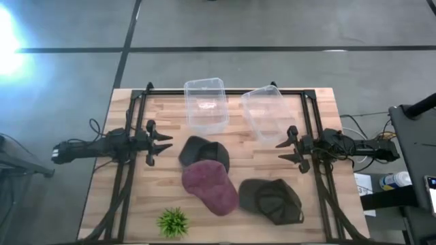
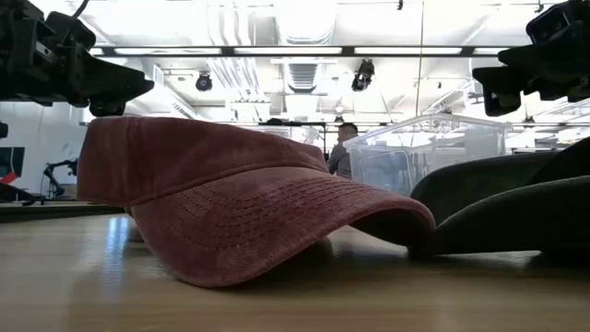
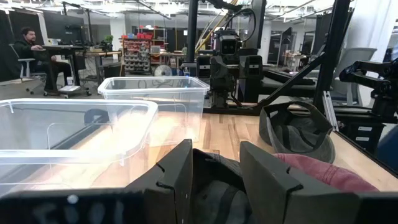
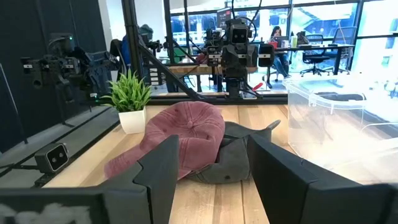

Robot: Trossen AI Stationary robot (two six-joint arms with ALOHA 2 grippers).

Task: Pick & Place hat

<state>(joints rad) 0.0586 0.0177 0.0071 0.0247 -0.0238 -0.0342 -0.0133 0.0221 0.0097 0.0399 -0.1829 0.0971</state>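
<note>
Three caps lie on the wooden table: a dark one (image 1: 202, 151) at the middle, a maroon one (image 1: 210, 186) overlapping its near side, and a dark olive one (image 1: 271, 200) to the right, lying with its opening up. My left gripper (image 1: 163, 142) is open, held above the table left of the dark cap. My right gripper (image 1: 283, 151) is open, held above the table right of the caps. Both are empty. In the left wrist view the dark cap (image 3: 217, 180) shows between my fingers, the maroon cap (image 3: 317, 171) beside it.
Two clear plastic bins stand at the far side, one (image 1: 205, 102) at the middle and one (image 1: 267, 111) to its right. A small green potted plant (image 1: 173, 222) stands at the near edge. A black frame (image 1: 134, 109) runs along the table's sides.
</note>
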